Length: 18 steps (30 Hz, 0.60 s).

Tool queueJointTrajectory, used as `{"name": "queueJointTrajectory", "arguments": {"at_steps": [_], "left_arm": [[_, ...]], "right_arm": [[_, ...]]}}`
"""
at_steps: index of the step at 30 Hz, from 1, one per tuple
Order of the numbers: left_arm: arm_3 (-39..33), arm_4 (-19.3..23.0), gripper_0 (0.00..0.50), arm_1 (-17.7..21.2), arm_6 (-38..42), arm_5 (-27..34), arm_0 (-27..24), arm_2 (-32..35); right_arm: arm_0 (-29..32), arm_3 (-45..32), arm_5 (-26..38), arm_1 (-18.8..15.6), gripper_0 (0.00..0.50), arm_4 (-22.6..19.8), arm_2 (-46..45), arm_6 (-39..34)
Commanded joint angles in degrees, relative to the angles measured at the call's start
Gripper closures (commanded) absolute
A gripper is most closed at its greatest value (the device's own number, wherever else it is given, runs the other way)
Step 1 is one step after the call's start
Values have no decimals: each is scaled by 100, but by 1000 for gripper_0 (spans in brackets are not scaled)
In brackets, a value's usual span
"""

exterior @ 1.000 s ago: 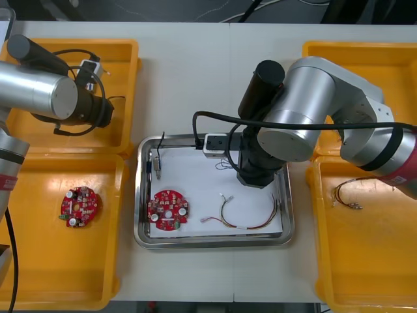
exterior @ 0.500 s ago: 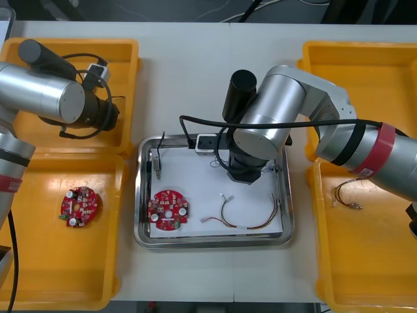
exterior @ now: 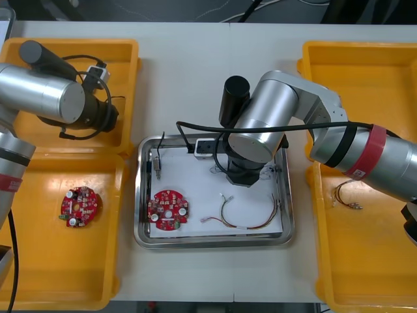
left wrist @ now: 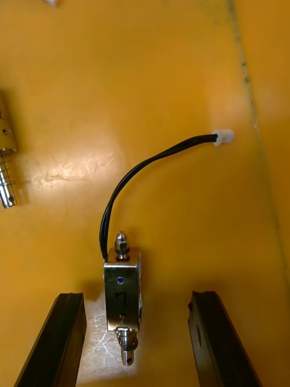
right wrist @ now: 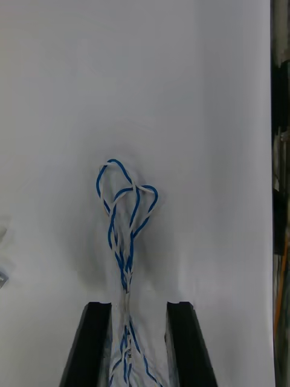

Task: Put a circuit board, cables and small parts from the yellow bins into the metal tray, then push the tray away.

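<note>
Two jobs: has just released blue and white cable [right wrist: 124, 211] from right end effector [right wrist: 138, 308] in metal tray [exterior: 138, 195], jaws still opening; straddles small metal part [left wrist: 122, 296] in yellow bin [left wrist: 151, 72] with wide left end effector [left wrist: 138, 296], closing next.

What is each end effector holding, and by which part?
Over the tray, the right end effector has just let go of the blue and white cable. The left end effector, open over a yellow bin, holds nothing.

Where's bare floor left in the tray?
Free: tray floor between small metal part, circuit board and right gripper. Crowded: near right, red and yellow cable; far right, gripper opening around blue and white cable. Left gripper open over far left bin.
</note>
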Motion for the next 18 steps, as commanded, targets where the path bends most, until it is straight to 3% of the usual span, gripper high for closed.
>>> {"name": "queueJointTrajectory", "arguments": {"at_steps": [1,9,18], "left_arm": [[11,5,0,-57,658,483,-437,114],[11,49,0,-57,737,711,-595,185],[11,66,0,-31,746,1107,-797,334]], "right_arm": [[-261,-42,-45,111,0,-4,33,328],[-261,-113,139,111,0,-56,-196,328],[-261,-447,825,111,0,-91,-785,328]]}}
